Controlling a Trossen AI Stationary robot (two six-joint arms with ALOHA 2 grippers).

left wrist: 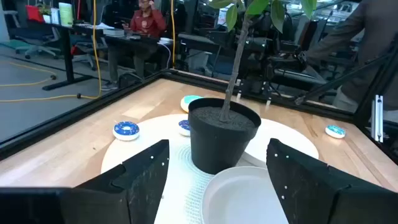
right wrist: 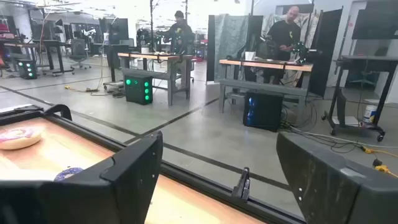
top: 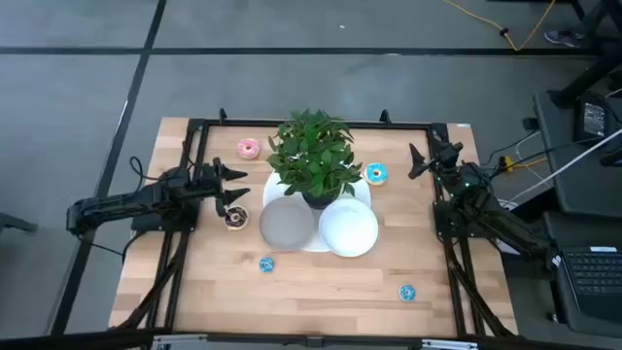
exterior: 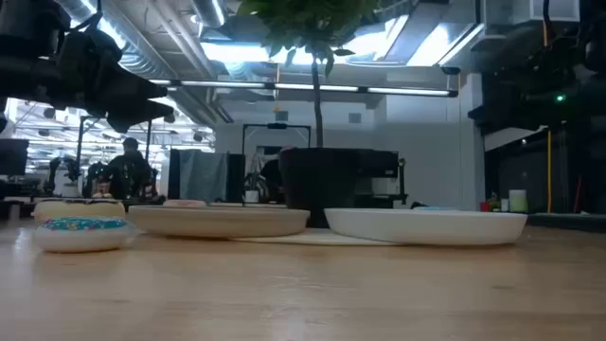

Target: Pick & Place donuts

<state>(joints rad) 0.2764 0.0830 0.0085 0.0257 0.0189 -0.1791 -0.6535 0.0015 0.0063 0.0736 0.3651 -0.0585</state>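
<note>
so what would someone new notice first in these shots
Probably the leafy potted plant standing mid-table, with a grey plate and a white plate side by side in front of it. Next, the small donuts scattered around: a pink donut toward the back left, a blue-iced donut right of the plant, and a chocolate donut just below the open left gripper. The right gripper waits open by the table's right edge.
</note>
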